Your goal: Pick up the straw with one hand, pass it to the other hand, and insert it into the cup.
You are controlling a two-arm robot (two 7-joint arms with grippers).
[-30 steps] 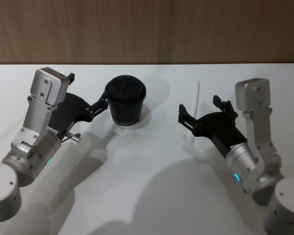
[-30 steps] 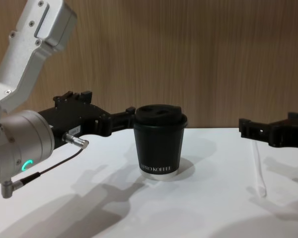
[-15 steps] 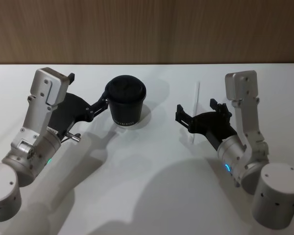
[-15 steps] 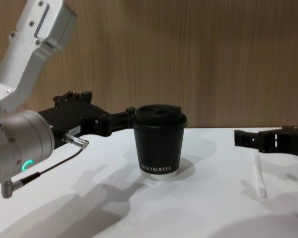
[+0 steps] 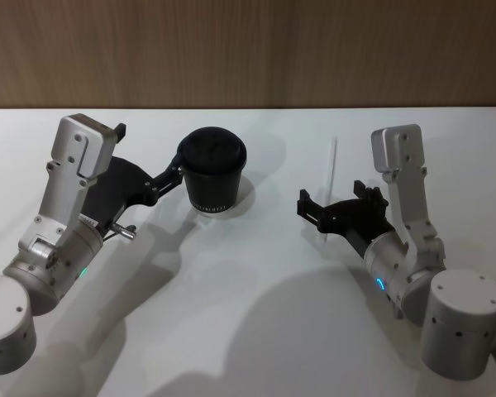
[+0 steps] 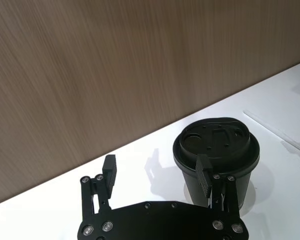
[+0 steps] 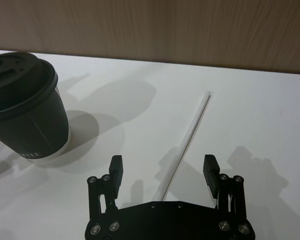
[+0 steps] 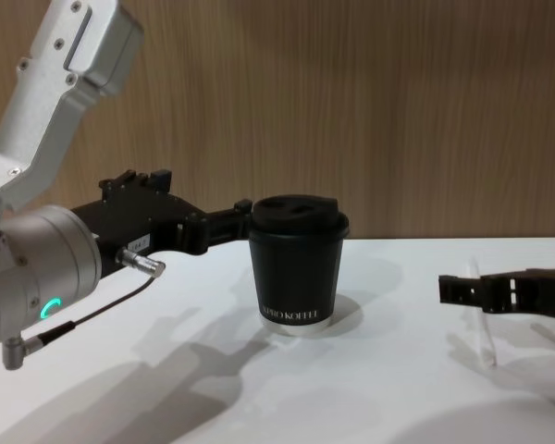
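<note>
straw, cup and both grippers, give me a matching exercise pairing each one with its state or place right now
Things:
1. straw
2. cup
3. left gripper
4. right gripper

States:
a. open, one finger close by the cup's side
b. lying flat
c. open, a finger on either side of the straw
d. upright, lid on

Pairs: 1-b, 2-d, 3-a, 4-c

The cup (image 8: 297, 268) bears small white lettering ending in "KOFFEE".
</note>
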